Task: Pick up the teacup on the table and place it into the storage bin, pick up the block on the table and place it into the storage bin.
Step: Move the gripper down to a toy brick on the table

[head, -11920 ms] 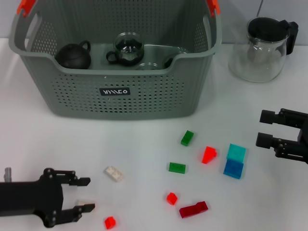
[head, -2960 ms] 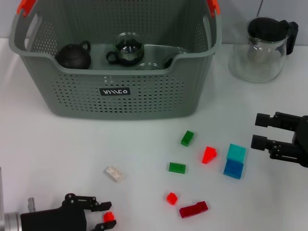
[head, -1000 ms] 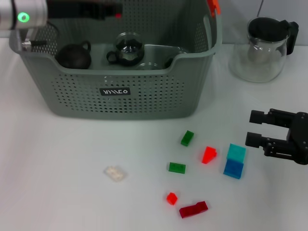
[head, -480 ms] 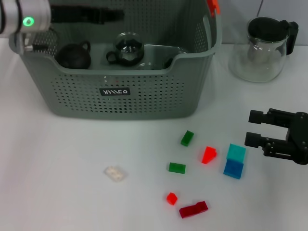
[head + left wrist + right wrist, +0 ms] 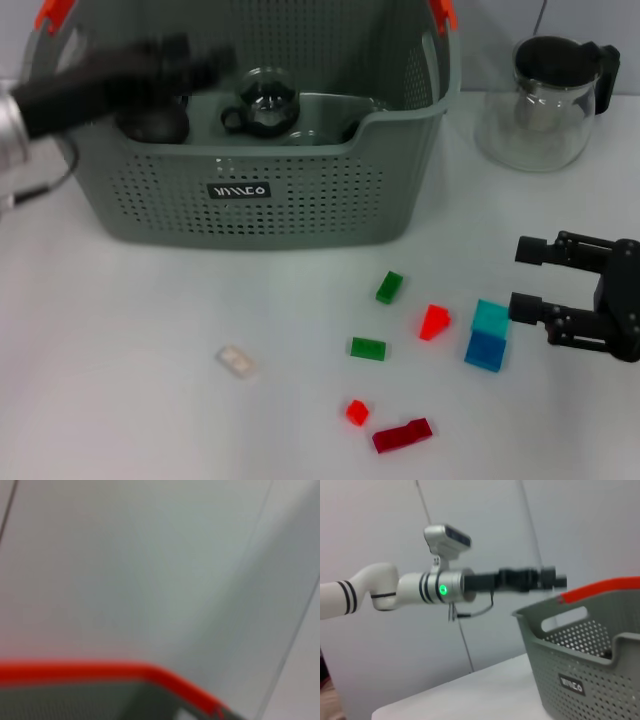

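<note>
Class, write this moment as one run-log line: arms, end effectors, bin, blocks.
left end effector: over storage bin, grip unclear | right end effector: open, beside stacked blue blocks | loose blocks on table

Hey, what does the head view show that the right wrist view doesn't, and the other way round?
Only the head view shows the loose small plastic blocks on the white table, such as the stacked cyan and blue blocks, plus the glass teapot with black lid, the dark round teapot inside the bin, and the right claw, open beside the cyan block.

Only the right wrist view shows the left arm's white body with a green light.

Both show the grey-green perforated storage bin and the left claw raised over it.
</note>
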Robot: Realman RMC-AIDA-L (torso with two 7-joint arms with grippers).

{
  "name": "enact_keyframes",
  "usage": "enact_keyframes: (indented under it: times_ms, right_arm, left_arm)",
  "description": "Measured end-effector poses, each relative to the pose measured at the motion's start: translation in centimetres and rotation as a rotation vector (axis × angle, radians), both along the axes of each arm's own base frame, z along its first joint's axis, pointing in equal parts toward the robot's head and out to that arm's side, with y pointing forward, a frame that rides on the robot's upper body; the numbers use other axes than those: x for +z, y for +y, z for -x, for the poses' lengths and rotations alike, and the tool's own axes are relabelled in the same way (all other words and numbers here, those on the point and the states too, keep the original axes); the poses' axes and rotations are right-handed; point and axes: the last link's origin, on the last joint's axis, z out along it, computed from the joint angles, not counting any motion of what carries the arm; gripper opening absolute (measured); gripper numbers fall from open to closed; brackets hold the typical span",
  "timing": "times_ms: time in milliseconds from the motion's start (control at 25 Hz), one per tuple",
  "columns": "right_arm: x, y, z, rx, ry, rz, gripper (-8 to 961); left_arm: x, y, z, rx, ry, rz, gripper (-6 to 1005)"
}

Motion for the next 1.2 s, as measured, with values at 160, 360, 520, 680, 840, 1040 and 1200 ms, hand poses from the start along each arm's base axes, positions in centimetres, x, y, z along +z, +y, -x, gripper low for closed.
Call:
enact_keyframes:
  times_ms: [160, 360, 520, 680, 840, 1040, 1200]
  right_arm:
    - [-0.1, -0.3, -0.1, 0.051, 0.002, -0.041, 745]
    - [-0.3, -0.4, -0.3, 0.055, 0.004, -0.066, 745]
    - [-0.3, -0.4, -0.3, 0.049, 0.009, -0.067, 744]
    - [-0.3, -0.3, -0.3, 0.044, 0.011, -0.068, 744]
    - [-0.3, -0.2, -0.2, 0.046, 0.013, -0.067, 744]
    - [-0.3, -0.2, -0.2, 0.045, 0.014, -0.067, 745]
    - [-0.3, -0.3, -0.3, 0.037, 0.018, -0.072, 745]
  left_arm:
    - [-0.8, -3.4, 2.1, -0.032, -0.064, 0.110, 816]
    - [-2.3, -9.0, 3.8, -0.297, -0.001, 0.177, 813]
    - [-5.0, -11.3, 6.5, -0.331, 0.146, 0.208, 813]
    - [-7.3, -11.9, 8.5, -0.280, 0.201, 0.233, 812]
    - [-9.4, -12.3, 9.4, -0.316, 0.268, 0.189, 812]
    - [-10.9, -12.2, 10.2, -0.309, 0.308, 0.103, 812]
    - [-11.5, -12.3, 10.7, -0.292, 0.323, 0.069, 811]
